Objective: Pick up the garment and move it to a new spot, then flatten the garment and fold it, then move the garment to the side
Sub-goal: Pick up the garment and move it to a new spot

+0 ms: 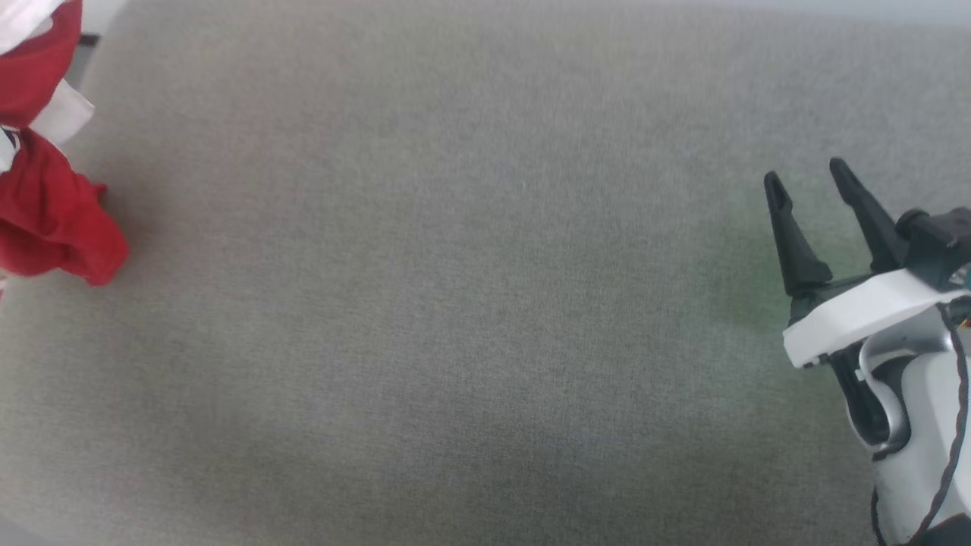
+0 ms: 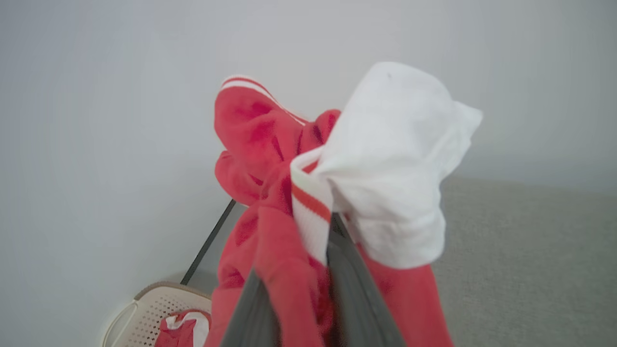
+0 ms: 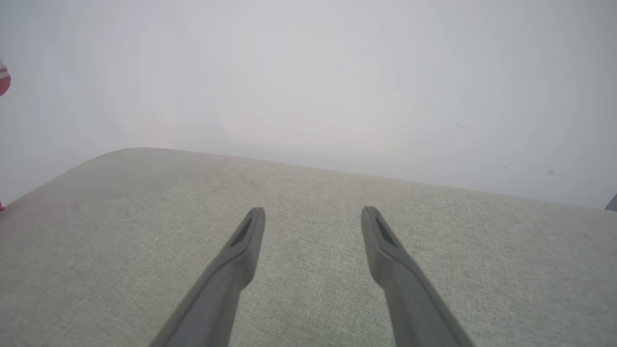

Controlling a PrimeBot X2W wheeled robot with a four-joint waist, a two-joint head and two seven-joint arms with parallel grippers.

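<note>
A: Where is the garment (image 1: 45,205) right now?
B: Look at the head view. You find it at about nine o'clock, right at the edge, a red bunch with white bits. It hangs down in a lump. Its low end is close to the gray table (image 1: 455,303), but you cannot tell if it touches.
A: Who has it?
B: The left gripper (image 2: 301,289). In the left wrist view its two dark fingers (image 2: 356,299) come up from six o'clock, close together, with red cloth squeezed between them. The garment (image 2: 260,140) puffs up above the fingers, and its white sleeve (image 2: 390,164) flops over toward two o'clock. A red and white stripe runs where the sleeve meets the red part.
A: What about the other one?
B: The right gripper (image 1: 806,176) sits at about three o'clock in the head view. Its fingers are spread wide and hold nothing. In the right wrist view you see the right gripper (image 3: 313,214) over the gray table, fingers far apart, pointing at twelve o'clock toward the pale wall (image 3: 308,72).
A: Is the right gripper near the garment?
B: No. They are well apart, on opposite sides of the table.
A: Anything else?
B: Yes. In the left wrist view, at seven o'clock, a pale basket (image 2: 149,303) with little holes has some red and white cloth (image 2: 185,327) in it.
</note>
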